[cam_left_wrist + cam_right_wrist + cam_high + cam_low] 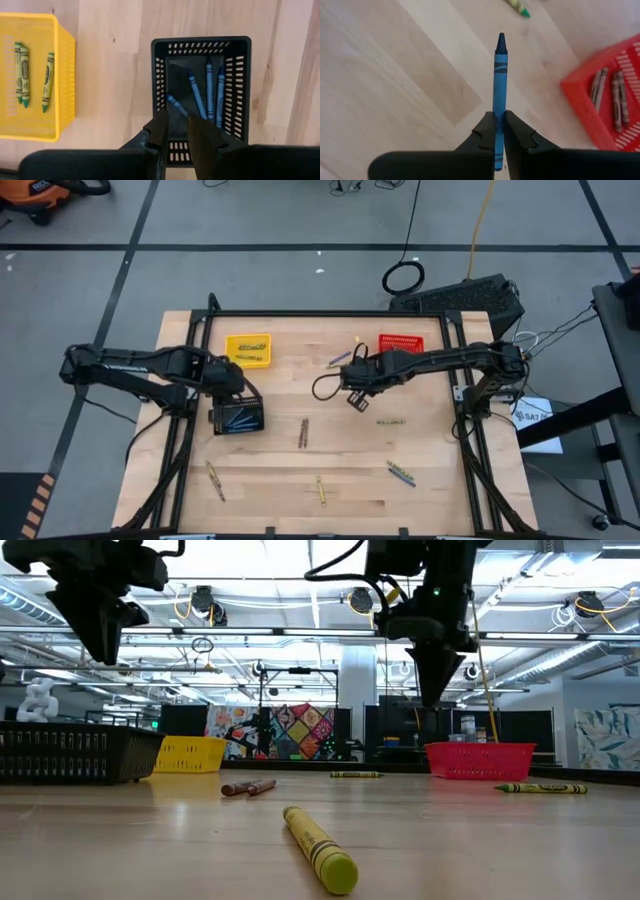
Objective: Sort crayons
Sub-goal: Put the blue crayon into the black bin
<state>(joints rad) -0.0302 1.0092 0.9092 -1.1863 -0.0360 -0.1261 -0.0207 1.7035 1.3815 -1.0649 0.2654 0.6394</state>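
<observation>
The right gripper (499, 131) pinches a blue crayon (500, 85) above mid-table; carry it level leftward to the black basket (200, 95), release low between its walls. The left gripper (176, 129), jaws slightly spread and empty, hovers there; clear it first

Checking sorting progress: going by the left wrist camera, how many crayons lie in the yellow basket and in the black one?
Yellow basket: 3 yellow-green crayons
Black basket: 4 blue crayons
Total: 7
</observation>
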